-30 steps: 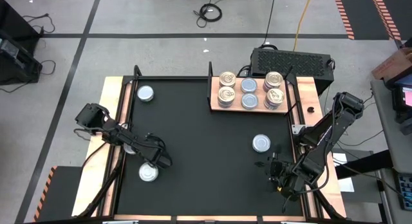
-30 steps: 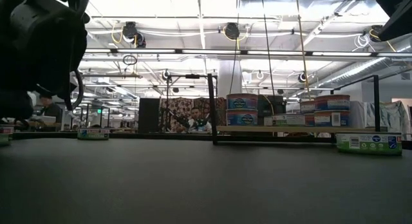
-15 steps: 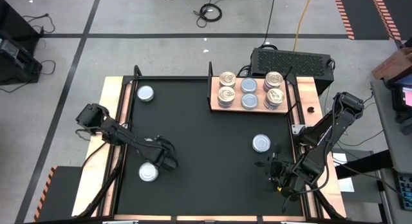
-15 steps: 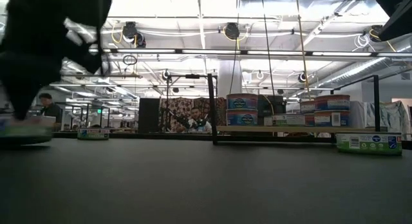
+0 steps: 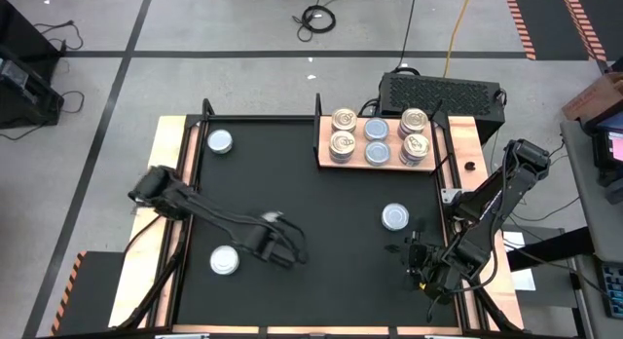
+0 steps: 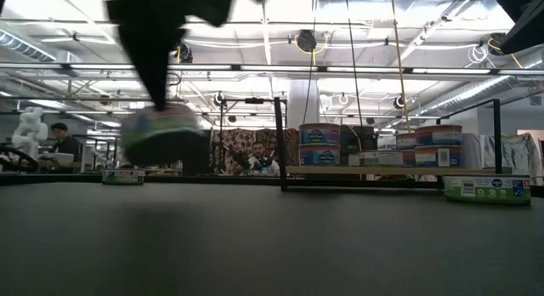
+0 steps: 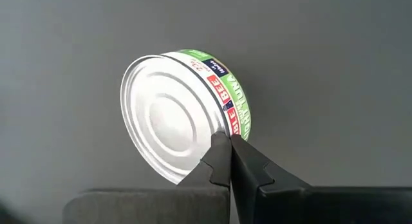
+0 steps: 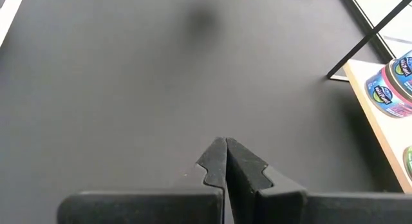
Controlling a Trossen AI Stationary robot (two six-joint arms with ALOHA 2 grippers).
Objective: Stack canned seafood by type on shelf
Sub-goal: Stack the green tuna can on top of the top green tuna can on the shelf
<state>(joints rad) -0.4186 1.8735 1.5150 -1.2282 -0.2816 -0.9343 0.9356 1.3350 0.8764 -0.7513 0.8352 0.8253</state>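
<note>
Near right: right gripper (image 5: 417,263), fingers pressed together on nothing, well above the black table (image 5: 321,203). Near left: one silver-lidded tin (image 5: 225,261) flat on the table. Just right of it: left gripper (image 5: 275,244), fingers pinching the rim of a green-labelled tin (image 7: 187,114), carried clear of the table. Right of centre: loose tin (image 5: 395,217). Far left corner: another tin (image 5: 220,141). Far right: shelf (image 5: 322,156) bearing stacked tins in three columns, gold-lidded stacks (image 5: 343,144) either side of blue-lidded ones (image 5: 377,141).
</note>
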